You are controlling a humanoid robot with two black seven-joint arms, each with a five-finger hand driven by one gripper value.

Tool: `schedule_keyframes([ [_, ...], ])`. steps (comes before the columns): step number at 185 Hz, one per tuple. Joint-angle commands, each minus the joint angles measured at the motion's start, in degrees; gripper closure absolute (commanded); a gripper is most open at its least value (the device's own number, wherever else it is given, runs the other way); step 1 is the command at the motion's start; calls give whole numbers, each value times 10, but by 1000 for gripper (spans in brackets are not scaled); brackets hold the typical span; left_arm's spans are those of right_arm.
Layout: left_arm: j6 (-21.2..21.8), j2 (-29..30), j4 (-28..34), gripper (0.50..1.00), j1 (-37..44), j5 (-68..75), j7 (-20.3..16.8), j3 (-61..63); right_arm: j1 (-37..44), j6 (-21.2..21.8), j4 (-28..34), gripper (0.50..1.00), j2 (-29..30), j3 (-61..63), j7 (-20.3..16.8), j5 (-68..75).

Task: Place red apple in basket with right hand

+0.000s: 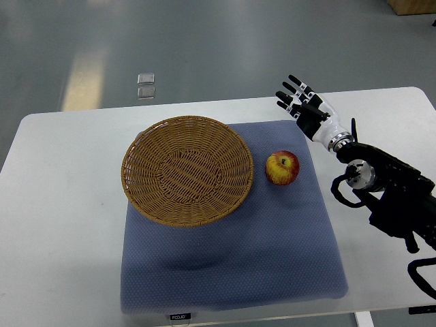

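A red and yellow apple [283, 167] lies on the blue mat [272, 252], just right of the round wicker basket [187, 170]. The basket holds nothing. My right hand [300, 101] hovers up and to the right of the apple, over the mat's far right corner, fingers spread and holding nothing. Its black arm comes in from the right edge. The apple and the hand are well apart.
The mat lies on a white table [61, 225] whose far edge runs behind the basket. Two small clear squares [146, 86] lie on the grey floor beyond the table. A wooden box corner [412, 7] shows at the top right.
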Motion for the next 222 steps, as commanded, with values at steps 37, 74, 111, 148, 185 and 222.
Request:
schedule_keyframes([
  [37,0,0,1,500,0,0,0,0,0,-4,0,576,1,1,0,0],
  [74,0,0,2,500,2,0,0,0,1,-6,2,576,1,1,0,0],
  [111,0,0,1,500,2,0,0,0,5,-7,2,576,2,1,0,0],
  [148,0,0,2,500,4,0,0,0,9,-7,5,576,-1,-1,0,-1],
  [185,0,0,2,500,4,0,0,0,26,-11,12,576,-27,-9,0,-1],
  [222,0,0,2,500,4,0,0,0,59,-11,15,576,-54,-15,-4,-16],
])
